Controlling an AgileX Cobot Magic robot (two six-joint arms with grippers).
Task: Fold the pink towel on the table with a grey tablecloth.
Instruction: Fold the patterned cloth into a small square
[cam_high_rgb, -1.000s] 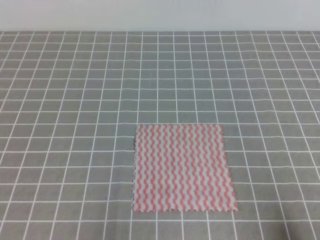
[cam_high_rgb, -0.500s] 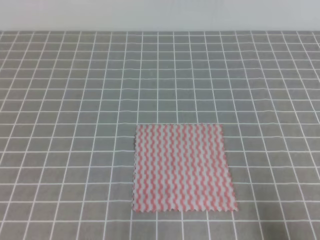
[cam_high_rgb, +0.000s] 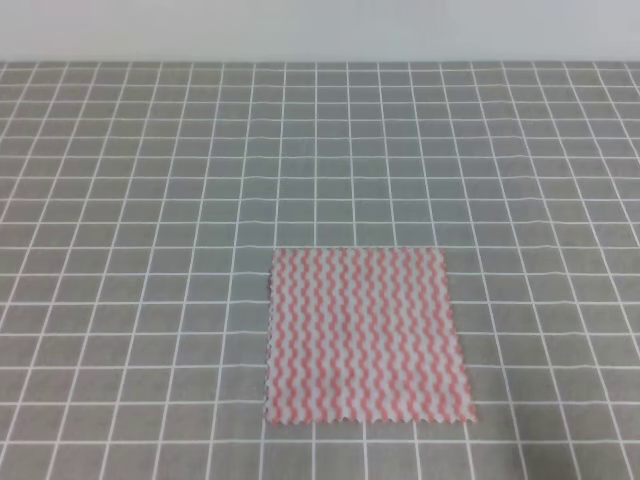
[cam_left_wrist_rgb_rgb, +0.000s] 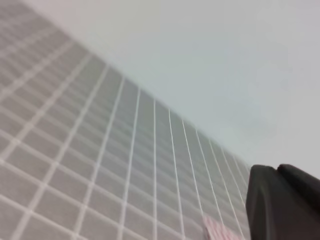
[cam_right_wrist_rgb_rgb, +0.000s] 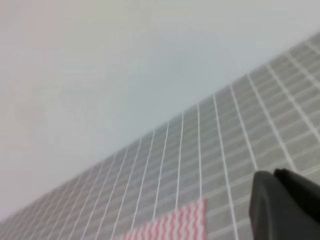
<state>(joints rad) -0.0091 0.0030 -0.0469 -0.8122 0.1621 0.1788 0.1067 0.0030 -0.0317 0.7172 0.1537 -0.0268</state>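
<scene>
My towel (cam_high_rgb: 367, 336) lies flat and unfolded on the table (cam_high_rgb: 130, 200). From the right gripper (cam_right_wrist_rgb_rgb: 287, 205) it sits ahead and leftward; from the left gripper (cam_left_wrist_rgb_rgb: 282, 202), ahead and rightward. Right looks nearer. I cannot tell either gripper's opening.

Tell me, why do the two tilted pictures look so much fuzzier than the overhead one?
Exterior high view: even light, no hard shadows, the pink towel fairly sharp on the grey tablecloth. Left wrist view: soft, slanted, a dark blurred gripper part close to the lens. Right wrist view: the same softness, grid lines smeared.
</scene>
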